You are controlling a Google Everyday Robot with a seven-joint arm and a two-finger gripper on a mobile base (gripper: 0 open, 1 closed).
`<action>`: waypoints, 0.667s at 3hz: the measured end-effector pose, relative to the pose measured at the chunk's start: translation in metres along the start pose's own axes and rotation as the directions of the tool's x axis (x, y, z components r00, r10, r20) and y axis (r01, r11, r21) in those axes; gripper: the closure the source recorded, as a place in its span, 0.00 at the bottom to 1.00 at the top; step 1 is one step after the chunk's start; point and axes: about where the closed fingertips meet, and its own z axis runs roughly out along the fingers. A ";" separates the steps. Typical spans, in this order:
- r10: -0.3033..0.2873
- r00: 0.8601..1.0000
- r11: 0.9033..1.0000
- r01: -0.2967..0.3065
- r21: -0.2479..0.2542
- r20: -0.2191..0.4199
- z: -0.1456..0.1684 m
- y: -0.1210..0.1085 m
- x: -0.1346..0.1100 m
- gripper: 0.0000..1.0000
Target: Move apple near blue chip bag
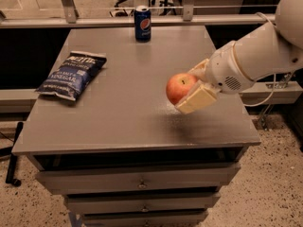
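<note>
Red-orange with a yellowish blush, the apple sits pinched between the two cream-coloured fingers of the gripper, one finger pressed along its lower right side and the other showing behind its upper right edge. The gripper reaches in from the right, over the right half of the grey table top, at the end of a thick white arm that runs off toward the upper right corner. The apple's stem dimple faces up and toward the camera. A soft dark shadow lies on the table surface just below and in front of the apple, and the fruit appears to hang slightly above the top rather than resting on it. The blue chip bag lies flat near the left edge of the table, its white lettering facing up, well apart from the apple with bare grey surface between them. A Pepsi can stands upright at the far edge of the table, near the middle. Below the table top, the front shows a stack of grey drawers with small pulls, standing on a speckled floor.
</note>
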 end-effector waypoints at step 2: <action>0.028 1.000 1.000 -0.028 0.010 0.008 0.010 -0.011 0.001 1.00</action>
